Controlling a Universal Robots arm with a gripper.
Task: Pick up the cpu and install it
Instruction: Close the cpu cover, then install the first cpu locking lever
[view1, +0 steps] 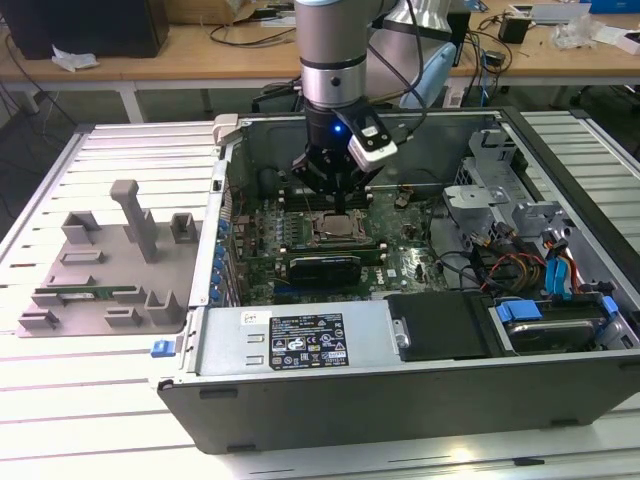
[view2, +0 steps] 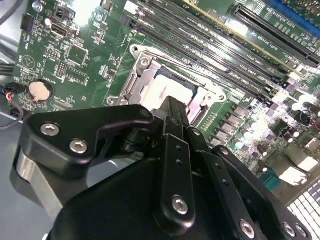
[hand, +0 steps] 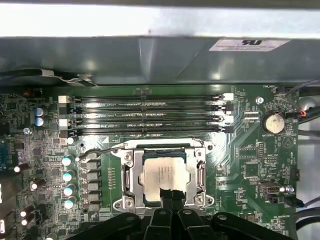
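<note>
The cpu (hand: 161, 172) lies flat inside the metal-framed socket (hand: 129, 176), directly beneath your gripper (hand: 170, 193). The fingers are drawn together with nothing clamped between them, and their tips are at the chip's near edge, though I cannot tell whether they touch it or sit just above it. For seating, check the chip's edges against the frame all round and keep any pressure light and straight down, because a tilt would likely harm the contacts; beyond the fingers run the memory slots (hand: 150, 112), so keep clear of them.
</note>
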